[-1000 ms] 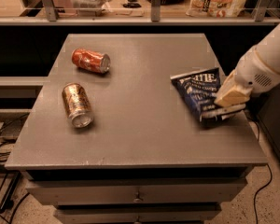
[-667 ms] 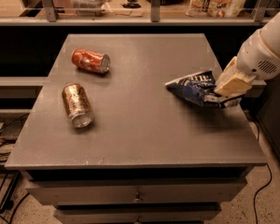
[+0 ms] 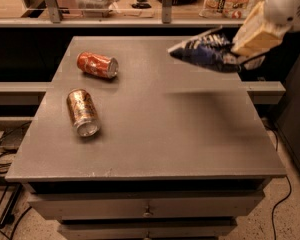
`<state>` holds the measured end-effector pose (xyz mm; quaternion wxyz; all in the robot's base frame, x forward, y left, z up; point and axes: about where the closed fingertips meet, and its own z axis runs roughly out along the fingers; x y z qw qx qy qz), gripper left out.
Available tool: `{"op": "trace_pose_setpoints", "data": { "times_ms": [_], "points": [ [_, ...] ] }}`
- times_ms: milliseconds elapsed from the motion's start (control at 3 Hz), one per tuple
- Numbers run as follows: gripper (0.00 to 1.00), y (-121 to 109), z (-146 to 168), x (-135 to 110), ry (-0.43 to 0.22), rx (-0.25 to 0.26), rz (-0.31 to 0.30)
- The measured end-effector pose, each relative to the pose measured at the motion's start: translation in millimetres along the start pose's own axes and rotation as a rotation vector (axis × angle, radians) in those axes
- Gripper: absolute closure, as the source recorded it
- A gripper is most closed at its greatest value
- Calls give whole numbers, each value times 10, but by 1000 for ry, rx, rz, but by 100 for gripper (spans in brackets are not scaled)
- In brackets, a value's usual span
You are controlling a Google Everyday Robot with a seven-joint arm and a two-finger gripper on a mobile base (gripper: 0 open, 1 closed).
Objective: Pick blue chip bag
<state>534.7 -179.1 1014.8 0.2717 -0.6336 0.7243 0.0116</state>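
The blue chip bag (image 3: 205, 51) is dark navy foil with white lettering. It hangs in the air above the right rear part of the grey table (image 3: 160, 134), clear of the top. My gripper (image 3: 250, 41), cream-coloured on a white arm, is at the upper right and is shut on the bag's right end. The bag sticks out to the left from the fingers, roughly level.
A red soda can (image 3: 97, 65) lies on its side at the table's rear left. A gold-brown can (image 3: 82, 112) lies on its side in front of it. A shelf rail with containers runs behind the table. Drawers sit under the top.
My gripper has risen and moved back with the bag. The bag has gone from lying on the table's right side to hanging above it. The cans have not moved.
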Motion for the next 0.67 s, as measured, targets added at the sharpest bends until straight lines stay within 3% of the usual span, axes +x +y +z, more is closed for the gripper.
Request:
{"op": "trace_pose_setpoints", "data": {
  "times_ms": [333,667],
  "points": [
    [100,-124,-208,-129,-23,50,-19],
    [100,-120,-198,-128,-23,48,-19]
  ]
}}
